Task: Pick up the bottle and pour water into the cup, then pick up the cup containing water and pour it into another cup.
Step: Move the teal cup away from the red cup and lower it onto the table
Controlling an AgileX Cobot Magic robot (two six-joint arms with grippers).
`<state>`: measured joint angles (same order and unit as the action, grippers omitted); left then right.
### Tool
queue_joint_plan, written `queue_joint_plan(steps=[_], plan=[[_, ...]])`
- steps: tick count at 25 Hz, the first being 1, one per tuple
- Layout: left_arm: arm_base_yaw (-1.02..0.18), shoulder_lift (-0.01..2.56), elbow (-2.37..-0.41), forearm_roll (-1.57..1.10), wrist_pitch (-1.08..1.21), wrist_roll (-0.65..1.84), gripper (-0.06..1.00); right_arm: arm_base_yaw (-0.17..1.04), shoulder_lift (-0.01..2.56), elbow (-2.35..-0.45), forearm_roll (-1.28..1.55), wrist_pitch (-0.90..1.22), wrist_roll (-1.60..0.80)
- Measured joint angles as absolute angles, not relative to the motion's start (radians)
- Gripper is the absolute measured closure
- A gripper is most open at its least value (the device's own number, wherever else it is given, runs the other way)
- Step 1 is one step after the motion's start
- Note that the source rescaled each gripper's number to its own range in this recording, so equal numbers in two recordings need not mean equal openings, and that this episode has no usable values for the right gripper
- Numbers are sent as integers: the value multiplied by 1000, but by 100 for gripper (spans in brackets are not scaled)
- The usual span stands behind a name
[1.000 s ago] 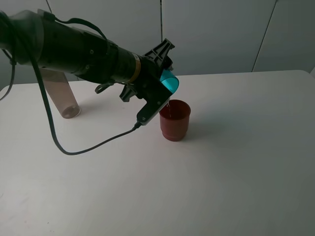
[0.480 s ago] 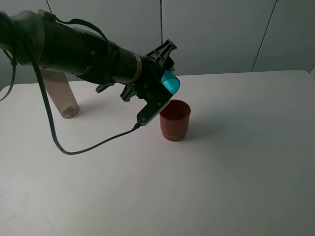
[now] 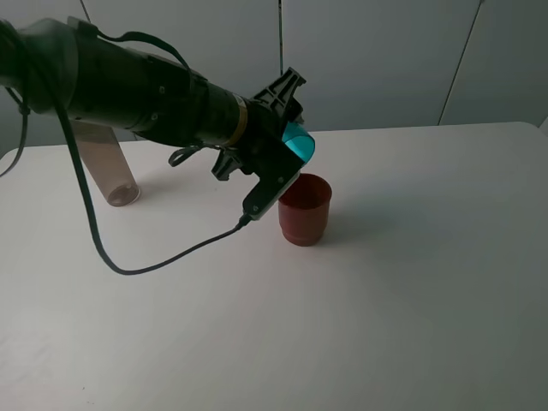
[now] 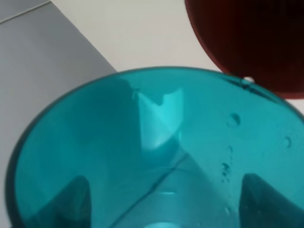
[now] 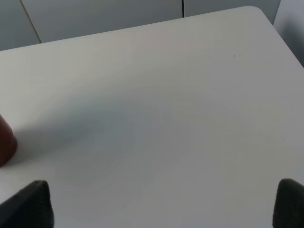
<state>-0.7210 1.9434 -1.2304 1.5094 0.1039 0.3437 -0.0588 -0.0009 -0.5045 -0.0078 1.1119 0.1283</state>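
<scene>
My left gripper (image 3: 281, 141) is shut on the teal cup (image 3: 299, 145) and holds it tipped on its side, mouth down, just above the rim of the dark red cup (image 3: 304, 210), which stands upright mid-table. In the left wrist view the teal cup (image 4: 156, 142) fills the frame, with droplets on its wall, and the red cup (image 4: 251, 42) lies beyond its rim. The grey-brown bottle (image 3: 107, 167) stands at the far left, partly behind my left arm. My right gripper (image 5: 159, 209) is open and empty over bare table, with the red cup's edge (image 5: 4, 140) to one side.
A black cable (image 3: 163, 253) hangs from my left arm and trails over the white table (image 3: 385, 325). A grey panelled wall (image 3: 377, 60) runs behind the table's far edge. The right arm does not show in the exterior high view.
A thin stream ran from the teal cup into the red cup a second ago; no stream shows now. My left gripper and the cup have shifted slightly right.
</scene>
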Motion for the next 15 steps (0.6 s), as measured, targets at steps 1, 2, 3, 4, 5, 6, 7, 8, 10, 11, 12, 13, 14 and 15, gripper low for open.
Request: queue_joint_plan(steps=[1,2,3,4,5,6,7,8,10,11,12,13,14,15], plan=[[-721,1943,-1230,1453,99,337,84,-59,-1,-504,-8,1112,128],[-717,1943,-1230,1398,87,328,84,-59,-1,-504,-8,1112,128],[-709,1943,-1230,1316,71,319,84,-59,-1,-504,-8,1112,128],[-698,1943,-1230,1232,53,308,84,-59,-1,-504,-8,1112,128],[-687,1943,-1230,1124,30,293,84,-59,-1,-504,-8,1112,128],[-669,1943,-1230,1004,13,285,84,-59,-1,-504,-8,1112,128],[-648,1943,-1230,885,-10,279,84,-59,-1,-504,-8,1112,128],[-626,1943,-1230,778,-27,271,84,-59,-1,-504,-8,1112,128],[-585,1943,-1230,632,-73,222,84,-59,-1,-504,-8,1112,128],[-564,1943,-1230,575,-99,187,84,-59,-1,-504,-8,1112,128],[-546,1943,-1230,542,-126,156,84,-59,-1,-504,-8,1112,128],[-527,1943,-1223,504,-169,119,84,-59,-1,-504,-8,1112,128],[-509,1943,-1212,459,-227,90,84,-59,-1,-504,-8,1112,128],[-492,1943,-1193,401,-292,69,84,-59,-1,-504,-8,1112,128]])
